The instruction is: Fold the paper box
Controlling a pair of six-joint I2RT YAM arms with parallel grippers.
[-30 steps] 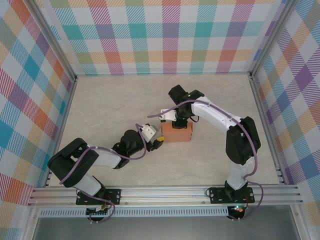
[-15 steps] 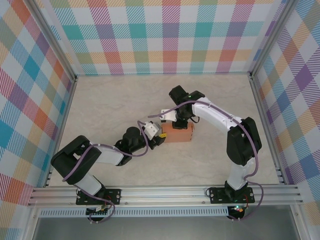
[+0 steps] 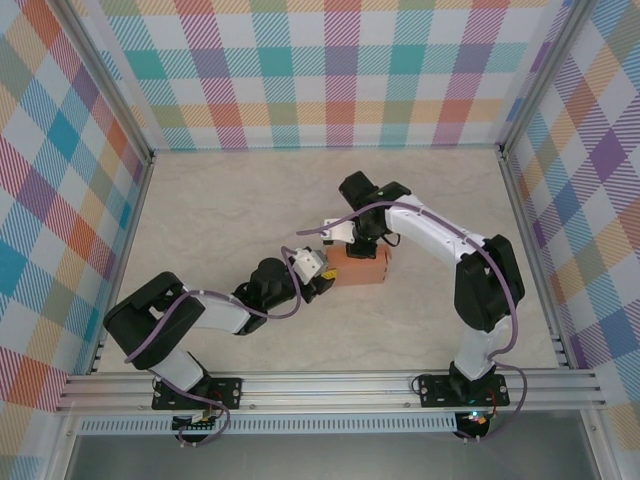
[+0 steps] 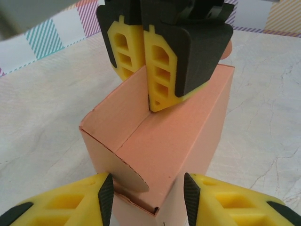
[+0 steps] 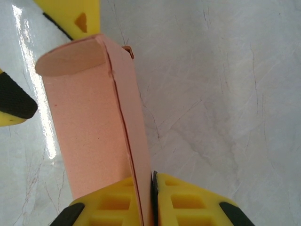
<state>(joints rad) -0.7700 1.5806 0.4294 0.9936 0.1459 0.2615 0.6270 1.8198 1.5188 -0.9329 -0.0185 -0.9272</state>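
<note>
Paper box [image 3: 362, 268] — right gripper [image 5: 153, 188] pinching 1 wall, left gripper [image 4: 146, 197] straddling its open end, grip unclear

I have bare marbled beige tabletop [image 3: 220, 220] all around, free to cross. At centre the salmon-orange cardboard box [image 3: 365, 272] blocks me, right gripper [image 5: 151, 188] clamped on its wall, left gripper [image 4: 148, 193] crowding its open end.

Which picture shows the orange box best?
Left wrist view: the paper box is close, its open end and rounded flap clear. Right wrist shows one long side; top view, a small orange patch.
</note>
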